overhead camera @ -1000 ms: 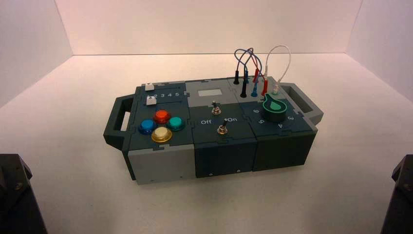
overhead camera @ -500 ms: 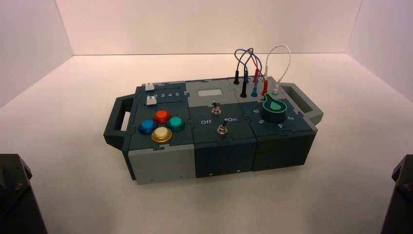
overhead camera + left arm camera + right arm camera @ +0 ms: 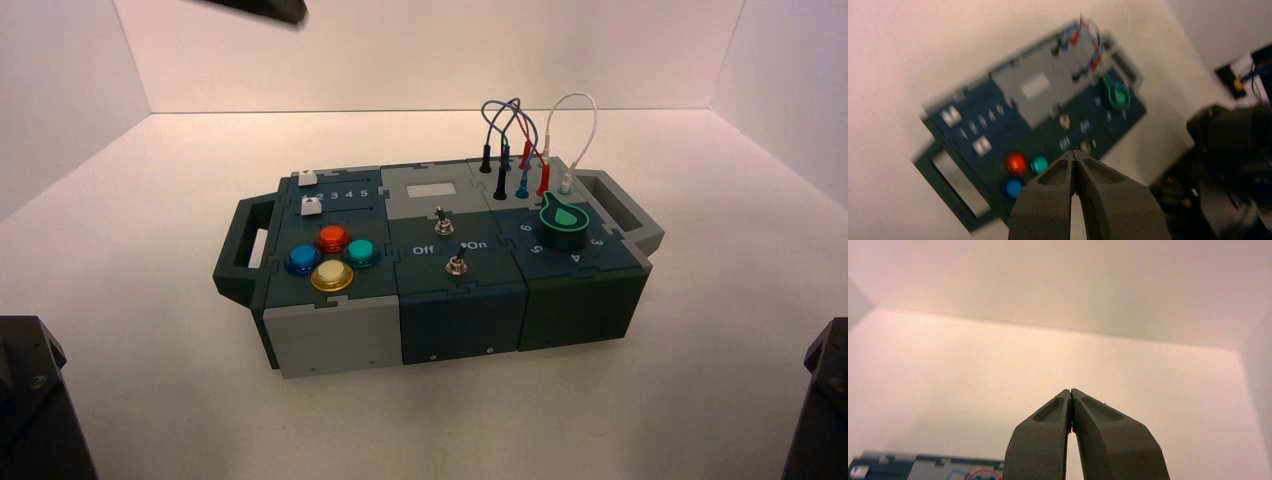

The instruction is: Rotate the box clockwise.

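Change noted: dark arm part (image 3: 262, 9) now seen at top edge of high view, above and behind box (image 3: 430, 265); absent half a second ago. Left arm judged raised and underway; box itself unshifted, rotation not started.

Left gripper (image 3: 1075, 156): held high, short of box, jaws together, nothing held.

Box: mid-table (image 3: 150, 300), left handle (image 3: 240, 250) and right handle (image 3: 620, 205) both unobstructed, open surface on all sides for clockwise swing.

Right gripper (image 3: 1070, 392): jaws together, empty, aimed past box toward back wall.
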`<action>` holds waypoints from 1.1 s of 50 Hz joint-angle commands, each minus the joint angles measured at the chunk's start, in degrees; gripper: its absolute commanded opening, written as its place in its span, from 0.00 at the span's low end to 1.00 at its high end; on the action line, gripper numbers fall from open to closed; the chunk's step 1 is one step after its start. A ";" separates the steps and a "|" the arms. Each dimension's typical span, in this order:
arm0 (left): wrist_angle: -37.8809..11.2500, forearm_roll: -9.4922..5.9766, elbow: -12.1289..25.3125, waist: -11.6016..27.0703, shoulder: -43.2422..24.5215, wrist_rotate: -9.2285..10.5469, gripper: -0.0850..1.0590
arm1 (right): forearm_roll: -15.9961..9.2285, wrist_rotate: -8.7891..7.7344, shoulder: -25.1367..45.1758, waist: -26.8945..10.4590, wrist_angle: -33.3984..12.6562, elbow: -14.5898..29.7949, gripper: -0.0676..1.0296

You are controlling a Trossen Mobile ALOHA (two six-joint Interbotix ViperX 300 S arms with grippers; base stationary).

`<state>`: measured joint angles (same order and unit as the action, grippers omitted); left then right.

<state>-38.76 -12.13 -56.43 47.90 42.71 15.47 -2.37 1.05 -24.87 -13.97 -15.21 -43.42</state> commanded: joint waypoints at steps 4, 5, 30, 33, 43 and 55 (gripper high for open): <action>-3.96 -5.10 1.58 6.15 -5.71 0.44 0.05 | -1.58 -0.09 10.28 -3.16 -1.76 6.24 0.04; -4.31 -5.36 1.49 6.59 -6.15 0.53 0.05 | -1.58 -0.09 11.34 -3.34 -2.02 6.68 0.04; -13.89 -7.21 -0.26 10.02 -14.41 0.26 0.05 | -1.85 -0.18 28.30 -7.29 -4.66 14.94 0.04; -14.15 -7.21 -0.26 10.02 -15.03 0.18 0.05 | -1.85 -0.18 29.09 -7.29 -4.75 15.29 0.04; -14.24 -7.21 -0.26 10.02 -19.07 -0.97 0.05 | -1.93 -0.18 32.96 -7.65 -5.36 17.31 0.04; -13.18 -6.86 1.93 10.11 -29.53 -4.31 0.05 | -2.02 -0.35 38.14 -7.65 -5.80 19.60 0.04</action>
<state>-52.29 -19.07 -56.51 57.83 15.56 11.95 -4.13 0.79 13.27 -21.36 -21.09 -25.75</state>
